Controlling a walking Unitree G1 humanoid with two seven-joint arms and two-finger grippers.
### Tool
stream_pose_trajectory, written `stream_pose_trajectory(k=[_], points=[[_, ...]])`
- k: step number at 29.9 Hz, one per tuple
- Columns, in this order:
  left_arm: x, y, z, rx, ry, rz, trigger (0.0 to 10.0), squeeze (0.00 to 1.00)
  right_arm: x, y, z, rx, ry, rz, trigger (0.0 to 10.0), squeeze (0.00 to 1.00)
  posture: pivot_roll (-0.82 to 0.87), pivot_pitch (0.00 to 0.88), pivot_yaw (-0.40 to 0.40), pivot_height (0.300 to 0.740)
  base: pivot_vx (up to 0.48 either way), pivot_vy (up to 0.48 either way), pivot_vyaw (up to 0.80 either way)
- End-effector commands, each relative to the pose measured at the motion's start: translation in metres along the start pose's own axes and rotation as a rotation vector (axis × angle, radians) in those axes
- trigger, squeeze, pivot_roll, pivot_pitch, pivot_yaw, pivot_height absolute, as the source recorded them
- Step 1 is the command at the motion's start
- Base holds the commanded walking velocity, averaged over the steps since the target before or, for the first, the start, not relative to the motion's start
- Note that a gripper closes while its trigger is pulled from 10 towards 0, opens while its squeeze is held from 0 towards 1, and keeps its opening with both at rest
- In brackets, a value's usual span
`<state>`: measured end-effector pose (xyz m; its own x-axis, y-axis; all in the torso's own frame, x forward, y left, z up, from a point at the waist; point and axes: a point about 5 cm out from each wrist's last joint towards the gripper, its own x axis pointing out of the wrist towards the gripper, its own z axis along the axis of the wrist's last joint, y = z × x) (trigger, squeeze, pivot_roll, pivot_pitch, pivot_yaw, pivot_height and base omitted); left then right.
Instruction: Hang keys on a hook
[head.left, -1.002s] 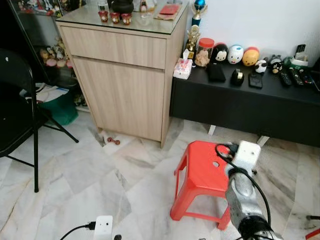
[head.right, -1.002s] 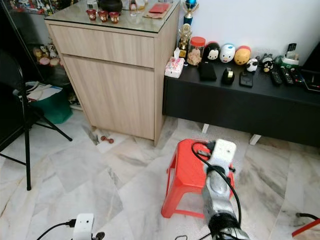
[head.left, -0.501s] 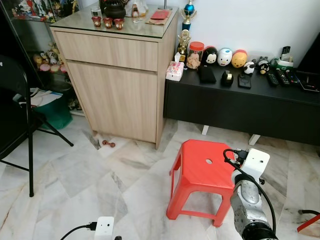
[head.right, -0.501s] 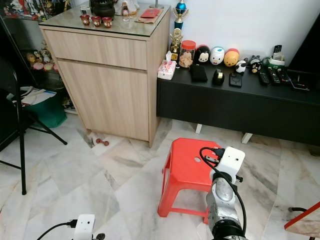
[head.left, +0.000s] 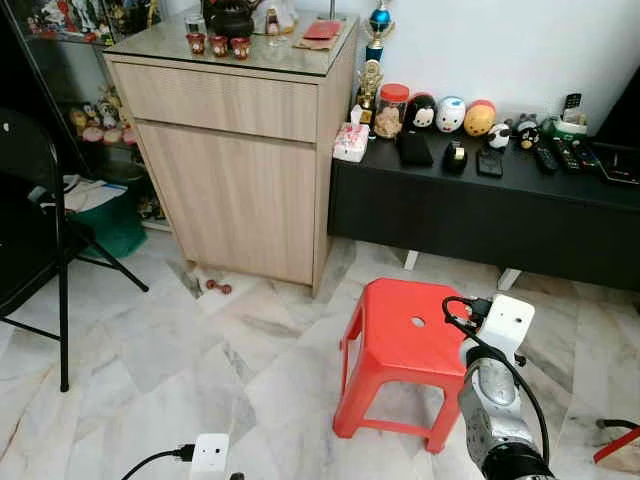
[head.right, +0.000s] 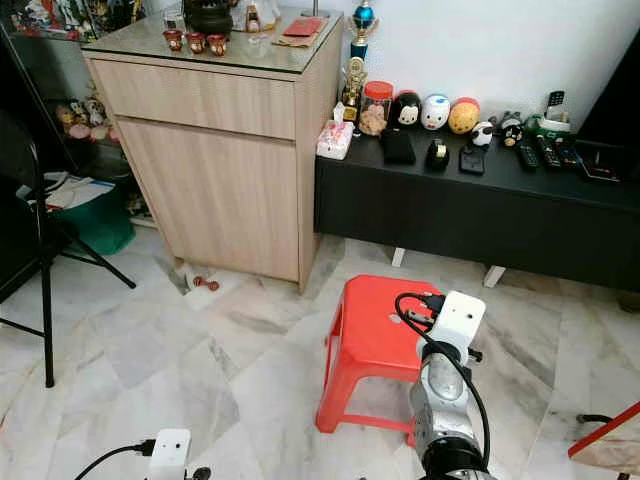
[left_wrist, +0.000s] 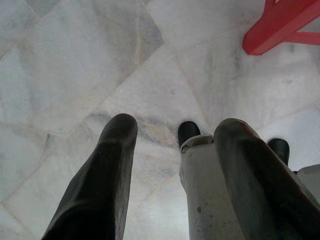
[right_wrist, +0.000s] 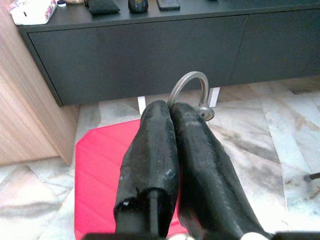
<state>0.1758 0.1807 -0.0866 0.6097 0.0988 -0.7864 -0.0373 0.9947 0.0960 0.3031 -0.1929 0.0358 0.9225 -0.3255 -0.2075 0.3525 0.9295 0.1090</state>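
My right gripper (right_wrist: 170, 107) is shut on a silver key ring (right_wrist: 187, 80), whose loop sticks out past the fingertips. It points over the red plastic stool (right_wrist: 100, 165) toward the black low console (right_wrist: 140, 50). In the eye views the right arm (head.left: 490, 400) rises at the lower right, and its white wrist camera (head.left: 503, 322) sits at the stool's (head.left: 400, 335) right edge. My left gripper (left_wrist: 176, 125) hangs open above the marble floor (left_wrist: 100, 60) with nothing between its fingers.
A tall wooden cabinet (head.left: 240, 150) stands at the back left, with the black console (head.left: 480, 200) carrying small figures and remotes beside it. A black folding chair (head.left: 30, 220) is at the far left. A green bin (head.left: 105, 215) sits behind it. Open marble floor (head.left: 200, 350) lies ahead.
The whole view has shifted as the camera moved. Against the stool, my right wrist has gone from over the seat to its right edge. Both grippers are as before.
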Motion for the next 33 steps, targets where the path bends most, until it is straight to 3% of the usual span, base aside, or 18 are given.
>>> stream_pose_trajectory(k=[1, 8, 12, 17, 19, 23, 29, 33], points=[[-0.001, -0.002, -0.005, 0.002, 0.017, -0.013, 10.0, 0.0, 0.003, 0.002, 0.008, 0.013, -0.026, 0.007, 10.0, 0.0, 0.03, 0.0, -0.065, 0.74, 0.0, 0.0, -0.8], [-0.001, -0.002, -0.004, 0.0, 0.015, -0.013, 10.0, 0.0, 0.0, 0.004, 0.002, 0.004, -0.004, 0.017, 10.0, 0.0, 0.03, 0.0, -0.065, 0.74, 0.0, -0.034, -0.77], [-0.001, -0.002, -0.004, 0.0, 0.014, -0.012, 10.0, 0.0, -0.002, 0.004, -0.004, -0.007, 0.02, 0.026, 10.0, 0.0, 0.03, 0.0, -0.064, 0.74, 0.0, -0.242, 0.0], [-0.001, -0.001, -0.003, 0.002, 0.014, -0.012, 10.0, 0.0, -0.006, 0.004, -0.018, -0.054, 0.089, 0.083, 10.0, 0.0, 0.03, 0.0, -0.058, 0.74, 0.0, -0.249, 0.0], [0.0, -0.001, -0.003, 0.003, 0.013, -0.013, 10.0, 0.0, -0.01, 0.003, -0.033, -0.074, 0.167, 0.115, 10.0, 0.0, 0.02, 0.0, -0.057, 0.74, 0.0, -0.253, 0.0], [0.0, -0.001, -0.002, 0.004, 0.012, -0.014, 10.0, 0.0, -0.026, -0.017, -0.067, -0.129, 0.344, 0.072, 10.0, 0.0, 0.02, 0.0, -0.056, 0.74, 0.0, -0.255, 0.0], [0.0, 0.0, -0.001, 0.003, 0.01, -0.012, 10.0, 0.0, -0.048, -0.041, -0.096, -0.202, 0.48, 0.016, 10.0, 0.0, 0.02, 0.0, -0.046, 0.74, 0.0, -0.257, 0.0], [0.0, 0.0, -0.001, 0.005, 0.011, -0.013, 10.0, 0.0, -0.056, -0.047, -0.104, -0.186, 0.518, -0.008, 10.0, 0.0, 0.03, 0.0, -0.04, 0.74, 0.0, -0.253, 0.0]])
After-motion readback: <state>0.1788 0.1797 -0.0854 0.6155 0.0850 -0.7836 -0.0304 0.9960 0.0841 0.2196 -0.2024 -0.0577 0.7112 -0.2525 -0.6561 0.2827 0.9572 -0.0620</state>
